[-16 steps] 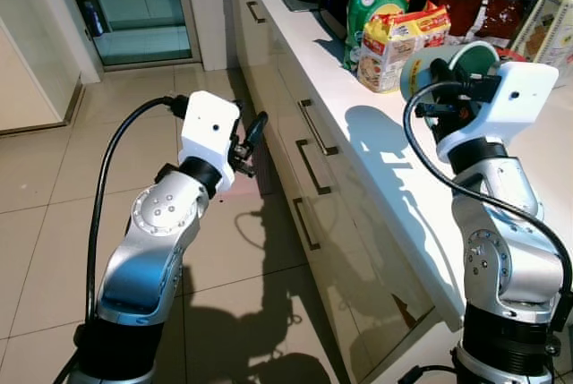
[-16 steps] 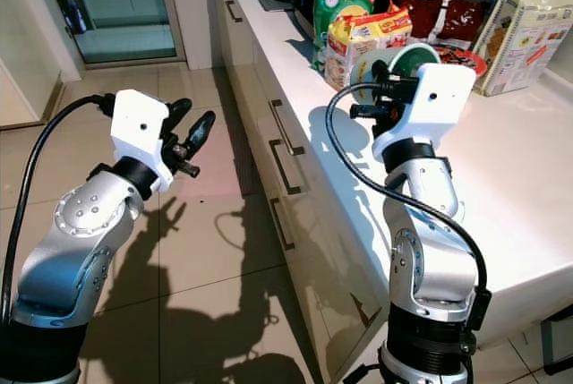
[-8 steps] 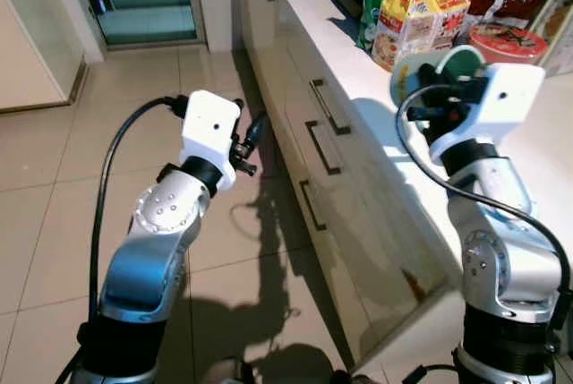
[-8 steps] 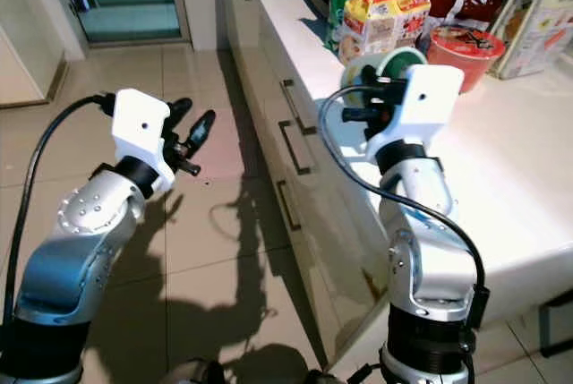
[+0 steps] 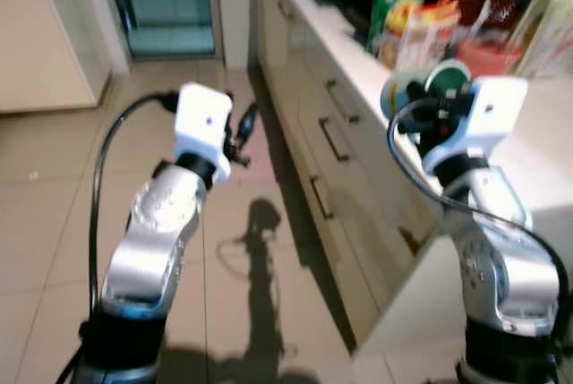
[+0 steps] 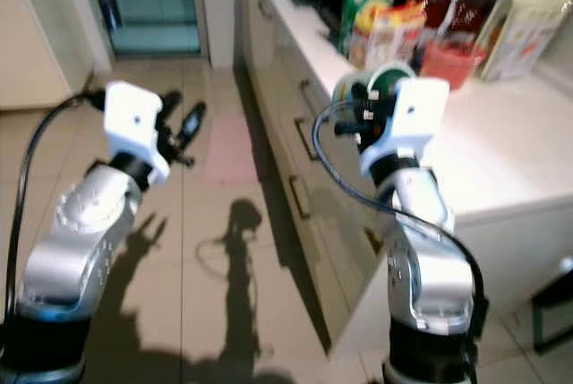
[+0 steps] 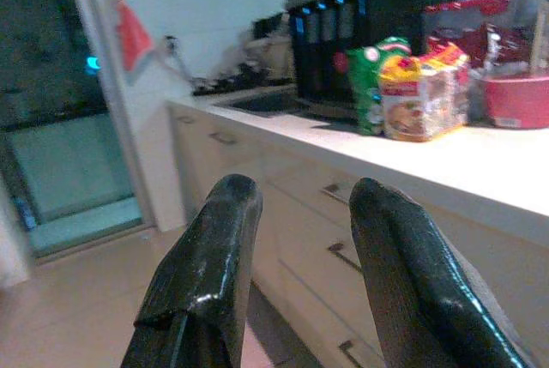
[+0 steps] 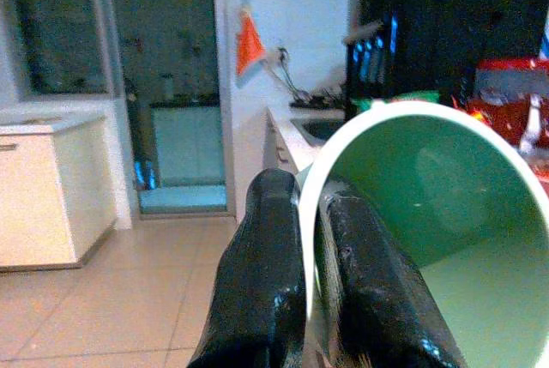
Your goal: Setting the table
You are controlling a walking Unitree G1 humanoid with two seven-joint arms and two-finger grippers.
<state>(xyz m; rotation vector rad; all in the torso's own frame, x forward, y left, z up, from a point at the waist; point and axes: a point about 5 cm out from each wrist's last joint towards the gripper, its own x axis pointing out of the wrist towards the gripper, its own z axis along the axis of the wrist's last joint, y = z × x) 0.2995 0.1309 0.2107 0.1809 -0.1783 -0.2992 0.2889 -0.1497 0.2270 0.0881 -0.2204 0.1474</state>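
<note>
Right tool [image 8: 300, 299] is clamped on the rim of a green cup [image 8: 437, 231], one finger inside and one outside, holding it up at the tabletop [image 6: 501, 151] edge. Left tool [image 7: 296, 274] is empty with its fingers spread, out over the floor [image 5: 54, 205]. Snack bags [image 7: 412, 89] and a red bowl [image 7: 519, 98] sit further back; the print's too blurry to read.
</note>
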